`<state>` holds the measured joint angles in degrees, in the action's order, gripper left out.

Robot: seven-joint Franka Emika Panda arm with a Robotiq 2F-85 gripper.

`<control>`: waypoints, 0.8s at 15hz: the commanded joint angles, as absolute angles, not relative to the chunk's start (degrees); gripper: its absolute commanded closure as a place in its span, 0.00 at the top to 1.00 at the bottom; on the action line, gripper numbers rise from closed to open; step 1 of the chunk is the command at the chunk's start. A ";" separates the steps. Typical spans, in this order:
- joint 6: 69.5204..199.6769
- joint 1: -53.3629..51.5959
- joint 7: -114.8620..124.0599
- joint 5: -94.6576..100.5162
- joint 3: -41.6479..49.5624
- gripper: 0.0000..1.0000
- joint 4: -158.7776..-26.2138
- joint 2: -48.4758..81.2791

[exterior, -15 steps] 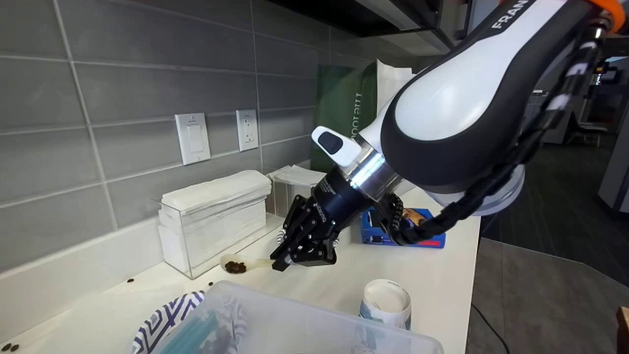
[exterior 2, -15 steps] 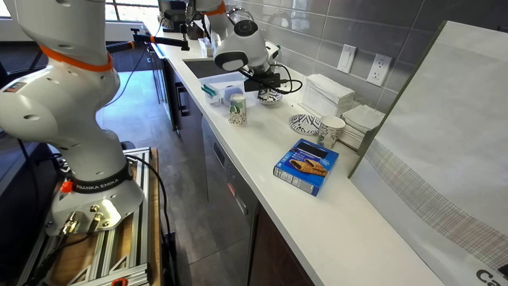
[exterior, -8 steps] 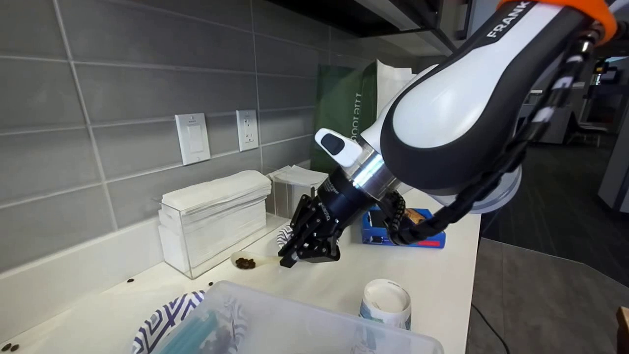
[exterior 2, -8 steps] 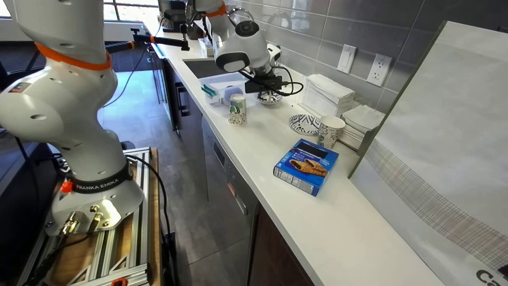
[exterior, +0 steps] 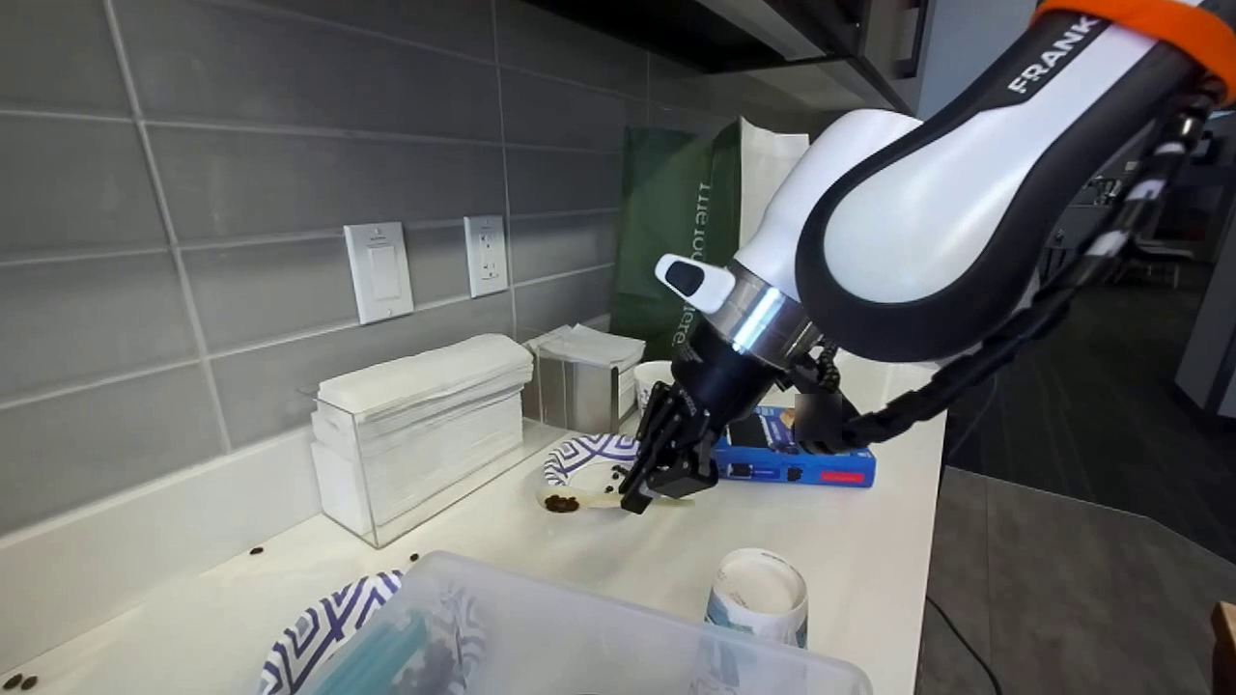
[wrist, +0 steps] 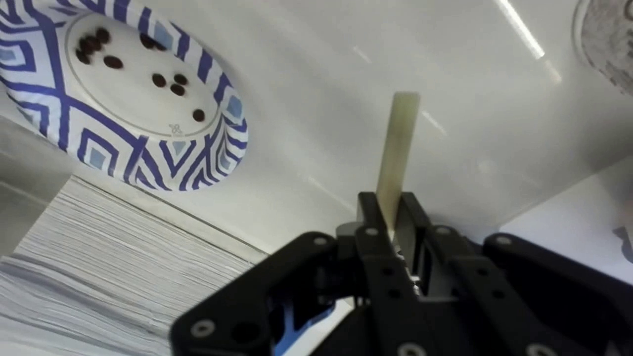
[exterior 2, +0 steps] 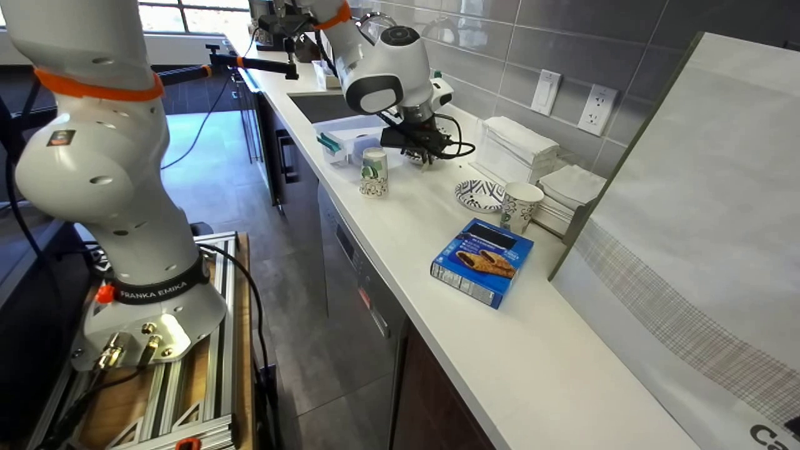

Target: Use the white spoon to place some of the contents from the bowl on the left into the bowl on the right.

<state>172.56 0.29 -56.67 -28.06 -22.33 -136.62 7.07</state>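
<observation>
Spoon (wrist: 399, 143): one, pale, roughly level, held by its handle; in an exterior view its scoop shows against the near rim of the bean-dotted bowl (wrist: 163, 158), and whether it is over that rim cannot be told.
Spoonful (exterior: 562, 503): one small heap of dark beans in the scoop, too clumped to count.
Pincer (wrist: 389, 203): one, its two fingers (wrist: 367, 212) pressed on the spoon handle, the handle's end poking out past them.
Bowls: two, white with purple zigzags. The bean-dotted bowl holds about eleven beans (wrist: 113, 62) in the wrist view; the half-hidden bowl (exterior: 328, 618) stands partly behind the bin (exterior: 628, 618).
Loose beans (exterior: 414, 557): four on the worktop (exterior 2: 531, 350) in an exterior view.
Bin: one, translucent, with teal objects (exterior 2: 329, 142) inside, their number unclear.
Cups: two. The upturned cup (exterior 2: 374, 172) stands near the bin, the upright cup (exterior 2: 520, 206) just beside the bean-dotted bowl.
Box (exterior 2: 481, 261): one, blue, lying flat near the upright cup, seen in both exterior views.
Paper stacks (exterior: 425, 434): two, in holders along the tiled wall (exterior: 280, 193).
Bag (exterior: 666, 232): one large paper bag, green with a white side, standing upright.
Wall plates (exterior: 379, 271): two, one a switch and one an outlet.
</observation>
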 commanded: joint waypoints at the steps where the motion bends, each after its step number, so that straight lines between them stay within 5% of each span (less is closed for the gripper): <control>1: 166.07 -2.12 -43.67 -20.93 -18.59 0.03 -138.03 2.45; 12: 161.15 2.12 -25.96 -17.93 -15.32 0.03 -138.30 -2.62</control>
<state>161.99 0.80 -29.69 -18.50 -16.55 -136.66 -0.72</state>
